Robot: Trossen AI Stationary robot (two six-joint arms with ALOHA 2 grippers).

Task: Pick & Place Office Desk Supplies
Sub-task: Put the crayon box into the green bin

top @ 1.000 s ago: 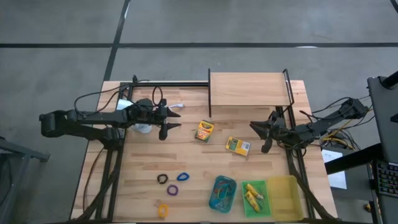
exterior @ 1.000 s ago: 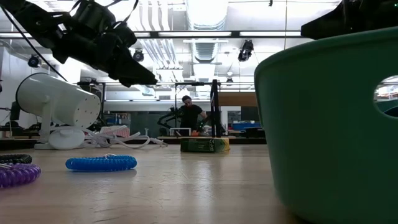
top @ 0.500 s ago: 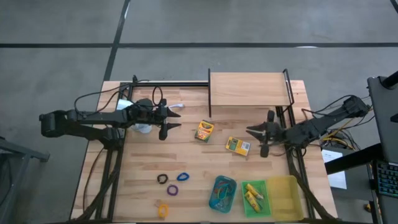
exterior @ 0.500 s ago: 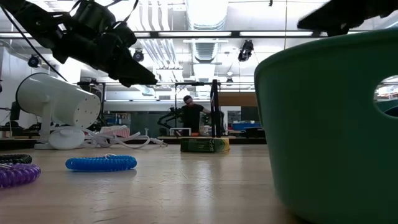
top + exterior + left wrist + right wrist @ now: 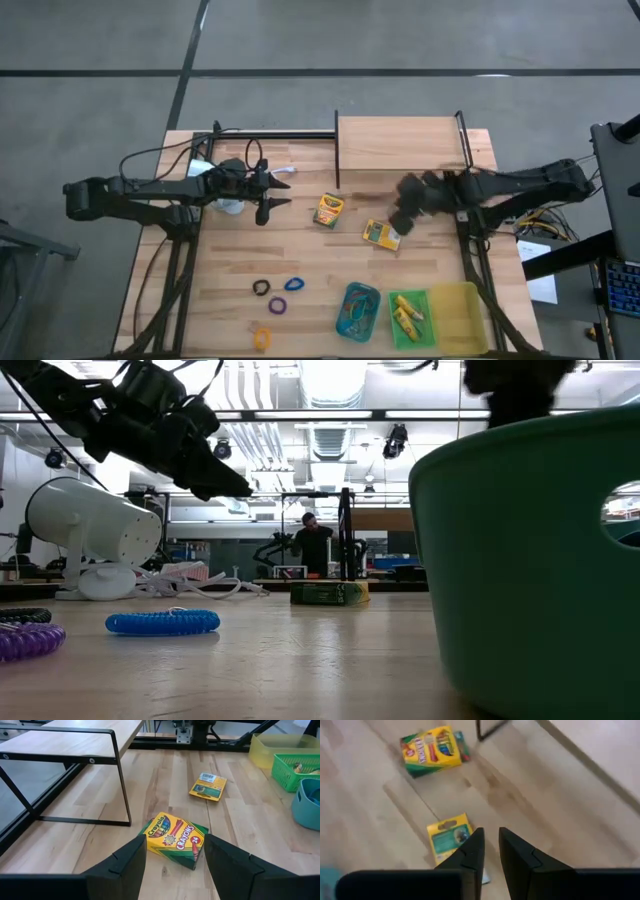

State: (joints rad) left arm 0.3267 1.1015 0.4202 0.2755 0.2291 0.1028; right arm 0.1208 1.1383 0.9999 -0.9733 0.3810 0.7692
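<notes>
Two yellow-and-green crayon boxes lie flat in mid-table: one face up (image 5: 329, 209) (image 5: 175, 840) (image 5: 434, 750), one back side up (image 5: 382, 234) (image 5: 208, 786) (image 5: 451, 840). My right gripper (image 5: 398, 222) (image 5: 491, 832) hovers just right of and above the second box, its fingers a narrow gap apart and touching nothing. My left gripper (image 5: 280, 195) (image 5: 175, 839) is open, held in the air left of the first box. Black (image 5: 261, 288), blue (image 5: 294, 284) (image 5: 163, 622), purple (image 5: 277, 306) and yellow-orange (image 5: 262, 337) loops lie near the near edge.
A wooden shelf on a black frame (image 5: 400, 145) stands at the far edge. A white lamp (image 5: 95, 525) with its cord sits behind my left gripper. Teal (image 5: 357, 311), green (image 5: 410, 315) and yellow (image 5: 455, 318) trays line the near right edge; the first two hold small items.
My right gripper has turned and come down a little, ending above the right side of the back-side-up crayon box. Neither box has moved.
</notes>
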